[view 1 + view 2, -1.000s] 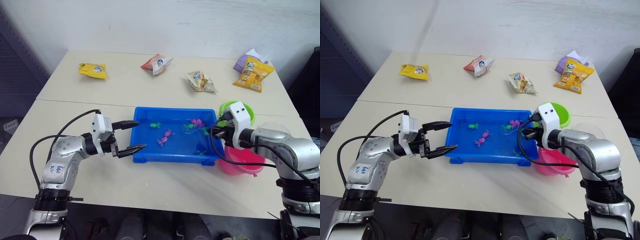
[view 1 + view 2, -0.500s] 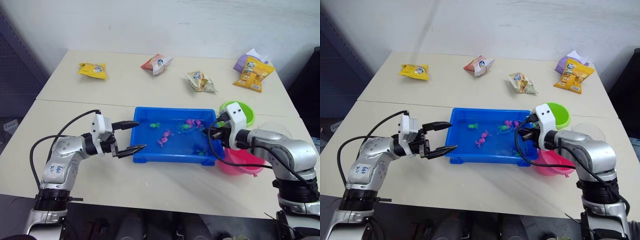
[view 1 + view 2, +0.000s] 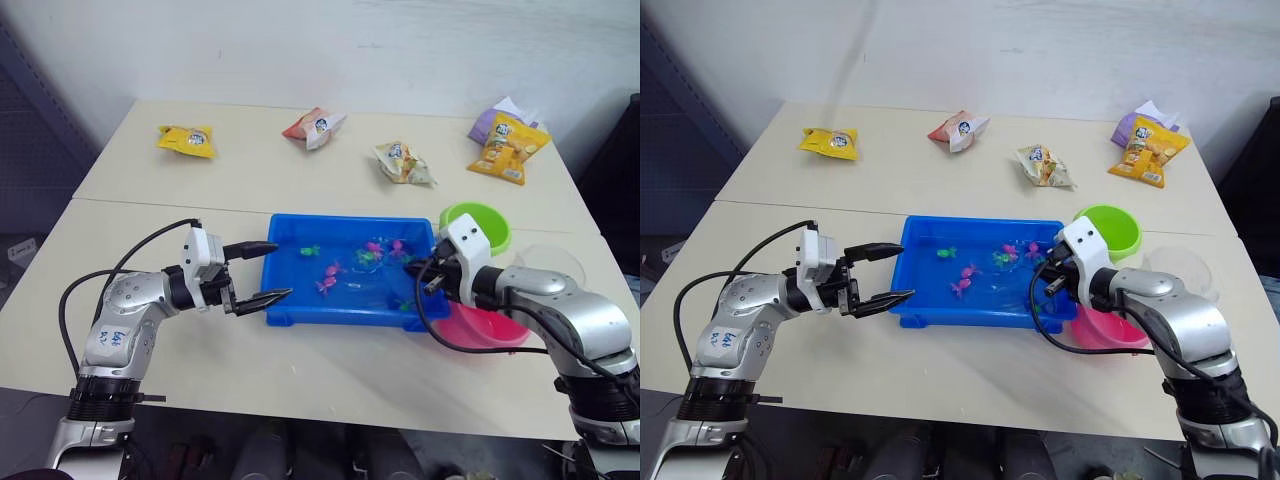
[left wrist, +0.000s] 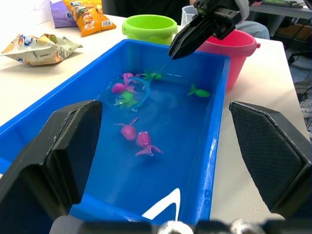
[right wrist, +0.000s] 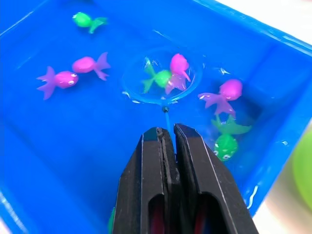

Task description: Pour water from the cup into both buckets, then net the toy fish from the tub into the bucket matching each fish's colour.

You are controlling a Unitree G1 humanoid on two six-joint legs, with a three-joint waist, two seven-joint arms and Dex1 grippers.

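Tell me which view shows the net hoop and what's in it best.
The right wrist view: it looks straight down onto the net, its hoop in the water with a green fish and a pink fish inside. The left wrist view shows the hoop at a low angle, farther off. In the eye views it is too small to tell the contents.

A pale beige table (image 3: pixel 250 185) carries a blue tub (image 3: pixel 290 310) at centre, green bucket (image 3: pixel 478 216) and pink bucket (image 3: pixel 490 330) at right, snack packets (image 3: pixel 185 139) along the upper part.
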